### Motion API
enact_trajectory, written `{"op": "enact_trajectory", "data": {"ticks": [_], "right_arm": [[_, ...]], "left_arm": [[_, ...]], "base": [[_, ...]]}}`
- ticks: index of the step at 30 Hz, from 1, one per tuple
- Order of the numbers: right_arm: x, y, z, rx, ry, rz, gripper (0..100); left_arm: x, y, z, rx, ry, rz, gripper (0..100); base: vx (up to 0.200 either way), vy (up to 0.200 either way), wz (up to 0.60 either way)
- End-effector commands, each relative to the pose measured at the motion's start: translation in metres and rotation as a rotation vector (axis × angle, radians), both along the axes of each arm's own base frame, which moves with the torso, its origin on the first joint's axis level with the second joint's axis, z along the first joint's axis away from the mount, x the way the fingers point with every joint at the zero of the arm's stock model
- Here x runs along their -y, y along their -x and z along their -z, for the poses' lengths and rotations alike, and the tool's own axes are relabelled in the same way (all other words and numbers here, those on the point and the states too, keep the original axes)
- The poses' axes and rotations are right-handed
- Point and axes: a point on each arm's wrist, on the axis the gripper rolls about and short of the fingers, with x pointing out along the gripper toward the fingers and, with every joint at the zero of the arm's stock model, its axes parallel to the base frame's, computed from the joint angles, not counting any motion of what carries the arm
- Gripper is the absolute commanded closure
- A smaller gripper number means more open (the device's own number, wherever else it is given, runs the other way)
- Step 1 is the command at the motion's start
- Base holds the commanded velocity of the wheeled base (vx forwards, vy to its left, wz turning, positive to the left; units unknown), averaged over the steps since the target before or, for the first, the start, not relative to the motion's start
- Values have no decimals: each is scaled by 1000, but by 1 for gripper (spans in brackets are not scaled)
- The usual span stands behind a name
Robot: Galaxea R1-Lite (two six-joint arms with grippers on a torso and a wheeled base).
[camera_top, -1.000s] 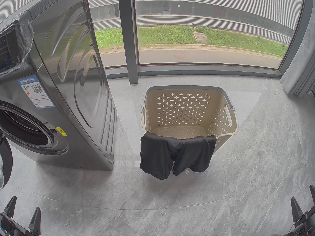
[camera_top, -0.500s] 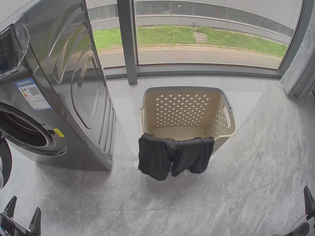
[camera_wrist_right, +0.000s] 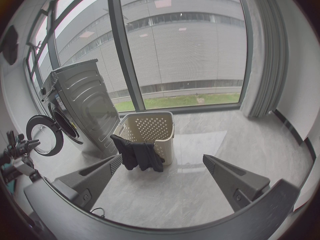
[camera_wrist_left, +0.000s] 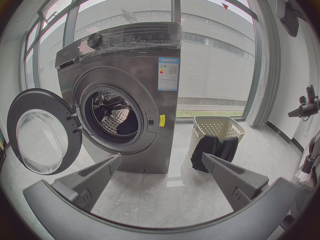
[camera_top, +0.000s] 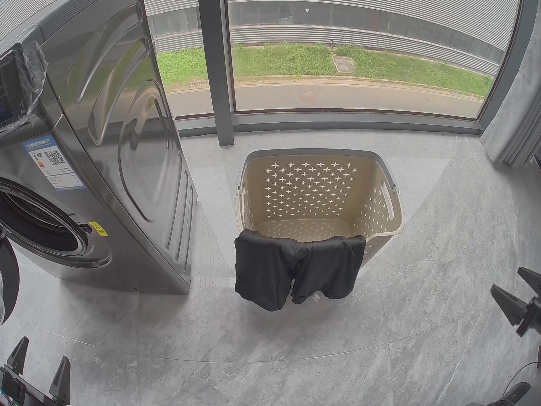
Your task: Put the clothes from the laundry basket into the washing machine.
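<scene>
The label [camera_wrist_left: 168, 73] on the washing machine [camera_wrist_left: 150, 140] has illegibly small print.

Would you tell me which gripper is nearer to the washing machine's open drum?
Left. The left gripper is in front of the drum opening, open and empty. The right gripper, also open, is off on the other side, beyond the laundry basket.

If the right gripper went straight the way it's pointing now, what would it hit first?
The right gripper would likely meet the black garment draped over the laundry basket rim, or the basket wall beside it; depth is unclear.
</scene>
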Motion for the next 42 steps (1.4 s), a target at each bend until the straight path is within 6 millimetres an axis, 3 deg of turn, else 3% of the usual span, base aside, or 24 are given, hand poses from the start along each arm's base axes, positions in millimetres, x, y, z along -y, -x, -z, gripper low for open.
{"op": "enact_trajectory", "data": {"ticks": [1, 3, 4, 6, 8, 9, 16, 28, 42], "right_arm": [[-41, -114, 35, -337, -81, -122, 0], [-49, -121, 40, -352, -85, -115, 0], [-65, -133, 49, -375, -94, -106, 0], [-80, -143, 57, -375, -112, -108, 0], [-85, -145, 60, -375, -115, -110, 0], [-99, -156, 69, -359, -118, -124, 0], [-138, -180, 103, -364, -84, -164, 0], [-176, -198, 127, -395, -97, -201, 0], [-192, -215, 153, -422, -82, -195, 0]], "left_arm": [[0, 0, 4, -3, 1, -1, 0], [0, 0, 4, -3, 1, -1, 0], [0, 0, 4, -3, 0, -1, 0], [0, 0, 4, -3, 0, -1, 0], [0, 0, 4, -4, 0, -1, 0], [0, 0, 4, -4, 0, -1, 0], [0, 0, 4, -4, 1, -1, 0], [0, 0, 4, -4, 1, -1, 0], [0, 0, 4, -4, 1, -1, 0]], "base": [[0, 0, 0], [0, 0, 0], [0, 0, 0], [0, 0, 0], [0, 0, 0], [0, 0, 0], [0, 0, 0], [50, 0, 0], [0, 0, 0]]}}
